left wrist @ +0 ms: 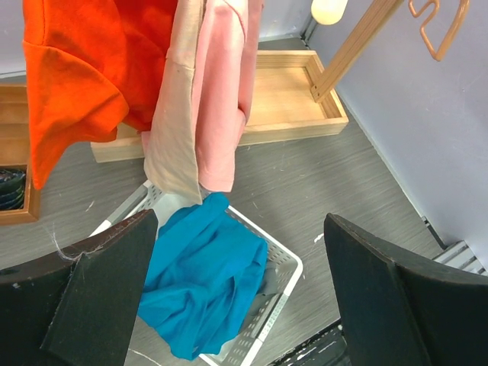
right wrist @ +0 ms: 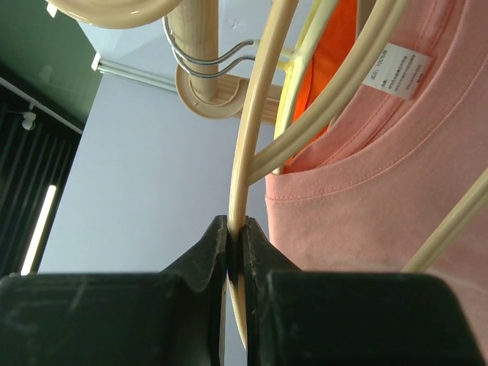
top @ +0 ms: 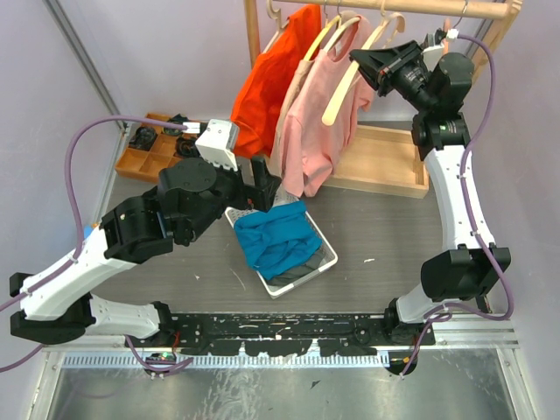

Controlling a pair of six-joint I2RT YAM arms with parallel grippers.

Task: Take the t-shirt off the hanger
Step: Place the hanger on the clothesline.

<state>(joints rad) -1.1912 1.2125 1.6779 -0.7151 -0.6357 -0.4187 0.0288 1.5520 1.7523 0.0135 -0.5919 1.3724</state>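
Right gripper (right wrist: 235, 232) is pinching shut on a cream hanger (right wrist: 258, 114) next to the pink t-shirt (right wrist: 381, 198) hanging from the wooden rail (top: 420, 7), while the left gripper (left wrist: 240, 236) is hovering wide open and empty below, so a hard tug is risking the hanger slipping out

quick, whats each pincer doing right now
left pincer: open, holding nothing
right pincer: closed on the cream hanger

Right end effector (top: 360, 59) sits at the hanger (top: 336, 96) next to the pink t-shirt (top: 317, 140) (blue cloth (top: 276, 236) in basket (top: 331, 255)).
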